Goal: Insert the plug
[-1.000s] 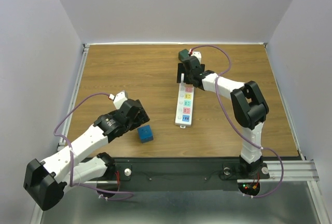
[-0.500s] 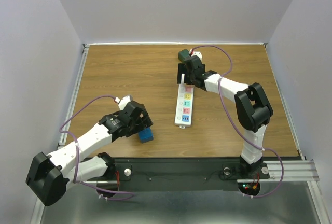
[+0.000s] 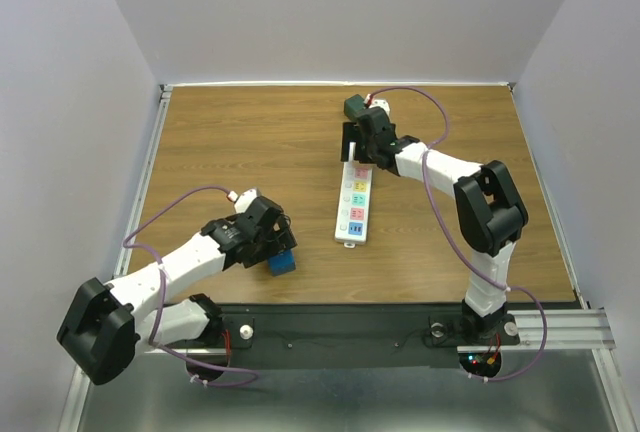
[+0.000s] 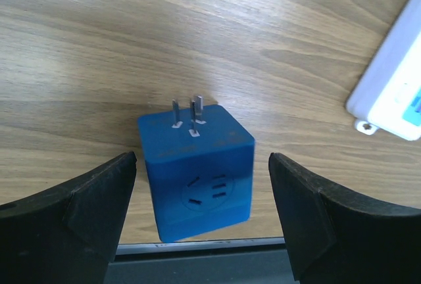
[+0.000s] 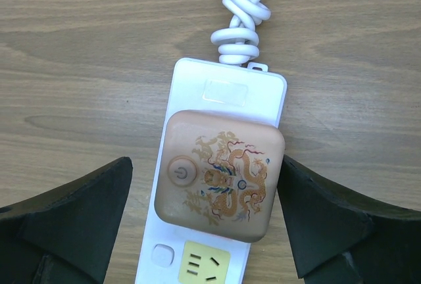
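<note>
The blue cube plug (image 4: 196,169) lies on the wooden table near its front edge, metal prongs pointing toward the top of the left wrist view; it also shows in the top view (image 3: 283,263). My left gripper (image 4: 202,218) is open, one finger on each side of the cube, neither touching it; in the top view it (image 3: 270,242) hovers over the cube. The white power strip (image 3: 354,207) lies mid-table. My right gripper (image 5: 205,218) is open and straddles the strip's far end (image 5: 227,87), where a tan dragon-printed adapter (image 5: 220,173) sits; the right finger is at its edge.
A coiled white cord (image 5: 240,14) leaves the strip's far end. A dark green block (image 3: 355,107) sits beyond it near the back. The strip's near corner (image 4: 395,93) shows right of the blue plug. The table's metal front edge (image 4: 197,254) is just in front of the cube.
My left gripper has moved right and toward the front edge until its fingers flank the blue plug. The strip's near end has swung slightly left. The right gripper has barely moved.
</note>
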